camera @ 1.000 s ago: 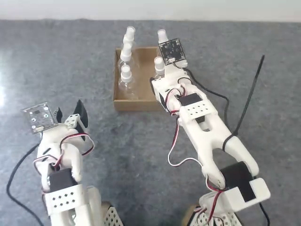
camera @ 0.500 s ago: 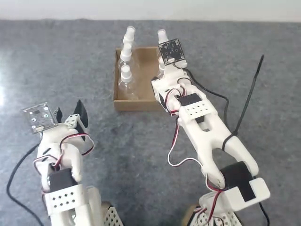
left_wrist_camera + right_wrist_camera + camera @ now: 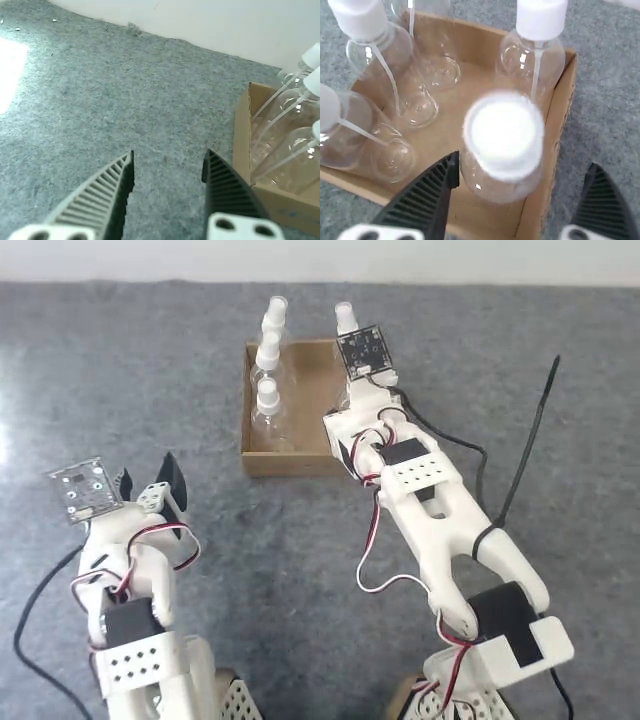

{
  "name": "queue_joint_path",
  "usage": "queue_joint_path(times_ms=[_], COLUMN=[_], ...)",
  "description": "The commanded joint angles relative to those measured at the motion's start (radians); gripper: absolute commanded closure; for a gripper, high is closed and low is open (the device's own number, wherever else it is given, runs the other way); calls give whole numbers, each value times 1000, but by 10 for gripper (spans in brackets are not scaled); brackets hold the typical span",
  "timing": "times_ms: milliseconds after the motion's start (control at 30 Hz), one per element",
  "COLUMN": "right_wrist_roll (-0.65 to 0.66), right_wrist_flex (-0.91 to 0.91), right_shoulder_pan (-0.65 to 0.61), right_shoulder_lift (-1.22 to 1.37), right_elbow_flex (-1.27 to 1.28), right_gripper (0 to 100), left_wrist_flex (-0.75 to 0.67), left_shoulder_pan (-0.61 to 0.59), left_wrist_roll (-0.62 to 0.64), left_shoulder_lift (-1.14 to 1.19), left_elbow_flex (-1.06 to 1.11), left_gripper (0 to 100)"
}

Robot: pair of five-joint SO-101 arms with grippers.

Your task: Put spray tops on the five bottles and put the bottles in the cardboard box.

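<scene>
With only the left arm parked, I'm reading the high view by clock face. Left gripper (image 3: 148,483) sits at 8 o'clock over bare grey mat (image 3: 520,330). Its jaws are spread, with nothing between them.

Cardboard box (image 3: 292,457) is at 12 o'clock, open side up. Three bottles (image 3: 268,358) stand in a row along its 9 o'clock wall, each with a white spray top (image 3: 268,388) on. A fourth bottle (image 3: 345,316), also capped, is at the box's 1 o'clock corner.

Right arm (image 3: 450,520) runs from 5 o'clock up to the box, with its wrist over the 3 o'clock side. From the right wrist view, the right gripper (image 3: 522,165) is spread wide around the fifth bottle (image 3: 502,145). That bottle is capped and sits inside the box walls near the 3 o'clock side. One jaw tip is just beside the bottle and the other is well clear, so I don't see a pinch. I can't tell whether its base is on the box floor.
</scene>
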Motion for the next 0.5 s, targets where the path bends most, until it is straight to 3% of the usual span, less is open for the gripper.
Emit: queue_joint_path(times_ms=[0,467], right_wrist_roll=[5,8], right_wrist_flex=[10,53], right_shoulder_pan=[-10,-10], right_shoulder_lift=[-13,-35], right_elbow_flex=[-48,-48], right_gripper=[661,661], left_wrist_flex=[-29,-29], left_shoulder_pan=[-3,-3], left_wrist_roll=[0,0], left_shoulder_lift=[-17,-17], left_elbow_flex=[-4,-4], left_gripper=[790,790])
